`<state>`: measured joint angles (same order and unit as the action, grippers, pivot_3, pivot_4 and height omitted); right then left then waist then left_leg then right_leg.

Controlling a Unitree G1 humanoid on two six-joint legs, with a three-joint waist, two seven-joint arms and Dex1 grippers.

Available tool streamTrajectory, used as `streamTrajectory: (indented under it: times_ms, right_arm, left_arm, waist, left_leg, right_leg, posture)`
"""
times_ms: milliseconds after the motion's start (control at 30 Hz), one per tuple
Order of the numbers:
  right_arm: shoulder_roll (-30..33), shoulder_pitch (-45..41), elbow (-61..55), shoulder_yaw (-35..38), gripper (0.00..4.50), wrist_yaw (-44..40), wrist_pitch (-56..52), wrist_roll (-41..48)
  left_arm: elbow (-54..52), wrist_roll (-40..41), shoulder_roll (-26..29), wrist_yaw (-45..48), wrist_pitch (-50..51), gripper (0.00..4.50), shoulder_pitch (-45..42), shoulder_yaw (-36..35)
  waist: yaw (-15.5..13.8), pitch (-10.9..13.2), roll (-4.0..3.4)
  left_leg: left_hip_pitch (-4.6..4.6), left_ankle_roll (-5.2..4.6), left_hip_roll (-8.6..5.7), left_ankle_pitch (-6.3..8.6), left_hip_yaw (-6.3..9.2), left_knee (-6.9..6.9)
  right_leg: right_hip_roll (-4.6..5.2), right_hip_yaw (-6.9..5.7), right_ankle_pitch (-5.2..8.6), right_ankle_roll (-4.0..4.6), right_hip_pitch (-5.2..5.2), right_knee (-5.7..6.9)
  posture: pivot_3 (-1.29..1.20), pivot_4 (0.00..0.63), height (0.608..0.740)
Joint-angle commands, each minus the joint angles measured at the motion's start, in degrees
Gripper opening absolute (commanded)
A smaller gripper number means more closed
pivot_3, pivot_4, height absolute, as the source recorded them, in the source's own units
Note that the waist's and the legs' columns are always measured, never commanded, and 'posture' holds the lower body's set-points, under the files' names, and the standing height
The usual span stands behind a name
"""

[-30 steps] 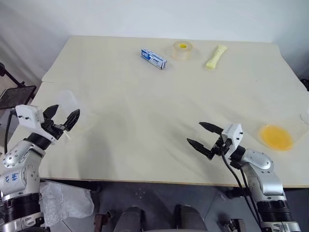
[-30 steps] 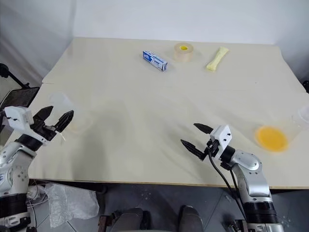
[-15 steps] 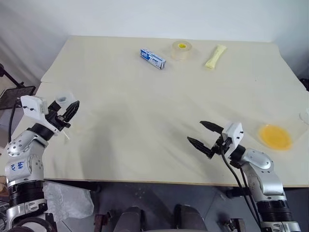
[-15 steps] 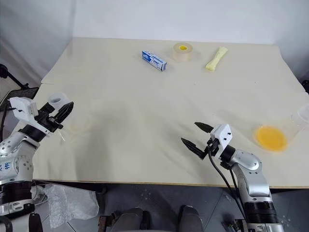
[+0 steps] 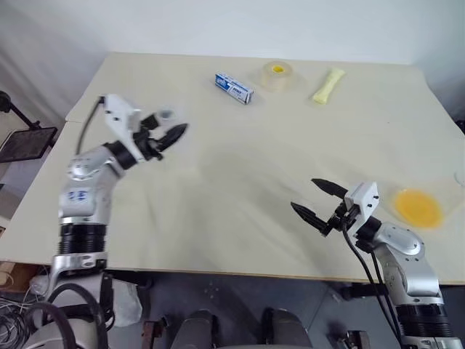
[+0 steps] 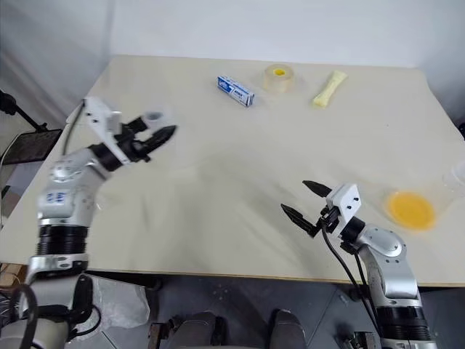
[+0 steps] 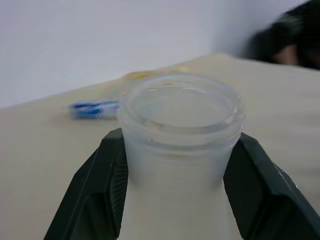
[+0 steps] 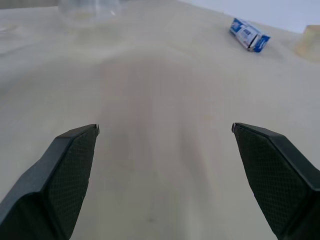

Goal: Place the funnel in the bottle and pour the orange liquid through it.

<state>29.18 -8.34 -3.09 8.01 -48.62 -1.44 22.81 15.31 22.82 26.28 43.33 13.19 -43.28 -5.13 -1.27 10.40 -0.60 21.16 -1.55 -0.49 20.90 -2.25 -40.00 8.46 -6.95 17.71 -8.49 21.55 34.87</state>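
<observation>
Closest in, at the right end effector (image 5: 304,194): fingers spread wide, gripping nothing, hovering low over the worktop (image 5: 240,167), shifted slightly to the right against a second ago. Just out to its right side, near the worktop's edge: the orange liquid (image 5: 415,206), a shallow pool in a clear low container, untouched.

Further out, at the left end effector (image 5: 173,135): clamped on the neck of the bottle (image 7: 180,125), one black finger on each side below the threaded rim, mouth open and upward. A second ago: spread apart beside the bottle at the worktop's left edge. Now: closed on the neck, lifted clear of the surface and swung inward toward the middle of the worktop. Seemingly a secure pick, and a carry toward a spot within reach of both arms.

Still to do, judging by the layout: setting the bottle down upright, seating the funnel, then pouring. No funnel made out with certainty.

Beyond the left end effector, toward the far edge: a blue box (image 5: 233,87), a tape roll (image 5: 277,75), a pale yellow packet (image 5: 325,85), all well apart from the bottle.
</observation>
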Motion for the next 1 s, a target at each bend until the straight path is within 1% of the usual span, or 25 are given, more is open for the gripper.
streamTrajectory:
  times_ms: [33,100,167,300,400,567,800,867,967,1000]
  right_arm:
    - [1.0,0.6,-3.4,2.5,4.50,0.8,0.4,1.2]
    - [1.1,1.6,-4.6,3.2,4.50,1.5,0.2,1.4]
    - [1.0,2.2,-5.4,3.5,4.50,1.9,0.0,1.4]
    - [0.5,4.9,-7.7,4.4,4.50,3.9,0.1,1.1]
    - [0.0,7.2,-9.3,4.7,4.50,5.2,0.1,1.3]
    - [-0.4,9.9,-11.4,5.0,4.50,6.4,0.4,1.3]
    - [-0.5,10.1,-11.5,4.9,4.50,7.2,0.6,1.2]
    - [-0.5,10.0,-11.5,4.9,4.50,7.4,0.7,1.1]
    - [-0.6,9.9,-11.3,4.9,4.50,7.6,0.8,1.0]
    - [-0.6,9.9,-11.2,4.8,4.50,7.6,0.9,1.0]
  left_arm:
    - [2.3,-1.8,-3.2,3.1,-0.7,2.30,-4.5,4.4]
    - [4.4,-2.1,-6.0,4.4,-2.1,2.30,-6.5,5.9]
    - [5.7,-2.5,-7.2,5.1,-2.6,2.30,-7.3,6.2]
    - [13.4,-6.7,-10.5,3.5,-0.3,2.30,-11.0,9.5]
    - [14.8,-7.1,-12.8,4.6,-2.9,2.30,-11.1,9.5]
    - [15.0,-8.0,-14.9,6.7,-3.3,2.30,-11.1,10.8]
    - [17.9,-10.3,-16.2,6.5,-2.9,2.30,-12.7,11.6]
    - [17.7,-10.6,-16.6,6.5,-3.2,3.05,-12.4,11.6]
    - [17.1,-11.0,-16.8,6.5,-2.5,3.92,-12.1,11.8]
    - [16.7,-10.9,-16.7,6.6,-2.0,4.27,-11.9,11.8]
  waist:
    - [0.0,0.0,0.00]
    - [0.0,0.0,0.01]
    - [0.1,0.0,0.01]
    - [-0.1,0.0,0.01]
    - [-0.3,0.0,0.03]
    - [-0.2,0.0,0.04]
    - [-0.3,0.0,0.05]
    - [-0.3,0.0,0.05]
    - [-0.2,0.0,0.05]
    - [-0.2,0.0,0.04]
  left_leg:
    - [0.00,0.00,0.00,0.00,-0.05,0.01]
    - [0.00,0.00,0.00,0.00,-0.11,0.01]
    - [0.00,0.00,0.01,0.00,-0.18,0.02]
    - [0.02,0.00,0.03,0.00,-0.28,0.02]
    - [0.05,-0.02,0.00,0.00,-0.40,-0.03]
    - [0.10,-0.02,0.01,0.00,-0.38,-0.02]
    - [0.07,-0.02,0.02,0.00,-0.40,-0.03]
    - [0.08,-0.02,0.01,0.00,-0.40,-0.05]
    - [0.07,-0.02,0.03,0.00,-0.38,-0.04]
    - [0.07,-0.02,0.03,0.00,-0.38,-0.04]
  right_leg:
    - [0.00,-0.03,0.00,0.00,0.00,-0.01]
    - [0.00,-0.03,0.00,0.00,0.01,-0.02]
    - [0.00,-0.03,0.00,0.00,0.01,-0.02]
    - [-0.03,-0.11,0.00,0.00,0.02,-0.04]
    - [0.01,-0.09,0.00,0.00,0.00,-0.05]
    - [0.01,-0.15,0.00,0.00,0.01,-0.08]
    - [0.01,-0.13,0.00,0.00,0.01,-0.09]
    - [0.01,-0.13,0.00,0.00,0.00,-0.08]
    - [0.01,-0.13,0.00,0.00,0.00,-0.08]
    - [0.01,-0.13,0.00,0.00,0.00,-0.08]
  posture:
    - [0.00,0.150,0.740]
    - [0.00,0.150,0.740]
    - [0.00,0.150,0.740]
    - [0.00,0.150,0.740]
    - [0.00,0.150,0.740]
    - [0.00,0.150,0.740]
    - [0.00,0.150,0.740]
    - [0.00,0.150,0.740]
    - [0.00,0.150,0.740]
    - [0.00,0.150,0.740]
